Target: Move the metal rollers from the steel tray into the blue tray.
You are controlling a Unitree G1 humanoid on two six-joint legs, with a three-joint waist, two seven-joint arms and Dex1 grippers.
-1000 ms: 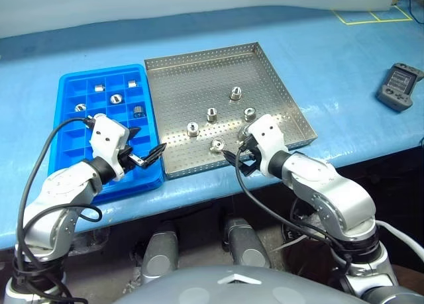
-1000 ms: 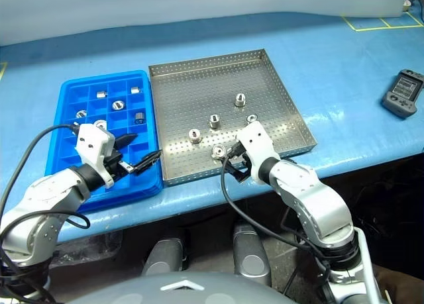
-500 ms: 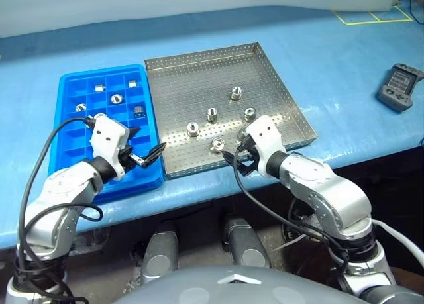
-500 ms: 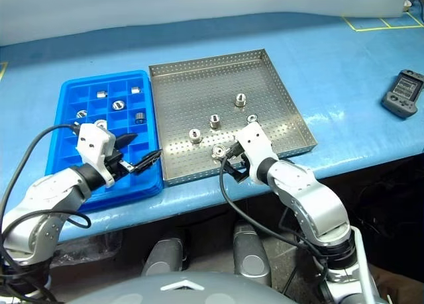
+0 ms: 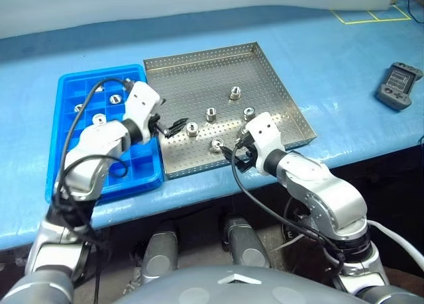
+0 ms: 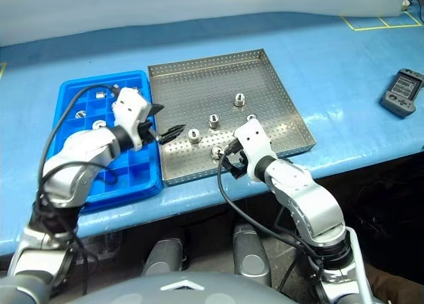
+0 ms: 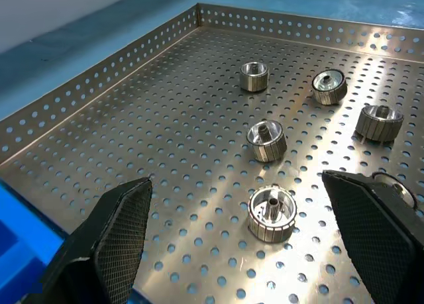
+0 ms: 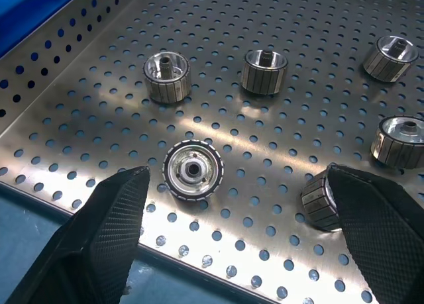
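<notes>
A: Left gripper (image 6: 169, 130) has its fingers apart, nothing between them, poised over the steel tray's (image 6: 278, 75) left part, just beside one of the metal rollers (image 6: 194, 135).

B: Right gripper (image 6: 232, 158)?

A: Fingers spread too, nothing held, at the tray's near edge, a roller (image 8: 193, 169) standing upright between the fingers in the right wrist view.

B: Where do the rollers sit?

A: Loose ones on the perforated floor of the steel tray, mid to near part, apart from each other. Others already sit in compartments of the blue tray (image 6: 66, 97) (exact count hard to tell, the arm covers some).

B: Surface, room?

A: Both trays touch side by side on a blue-covered table (image 6: 344, 65), blue tray to the left. Dark handheld device (image 6: 403, 91) lies far right. Yellow tape lines (image 6: 377, 20) mark the far right corner.
</notes>
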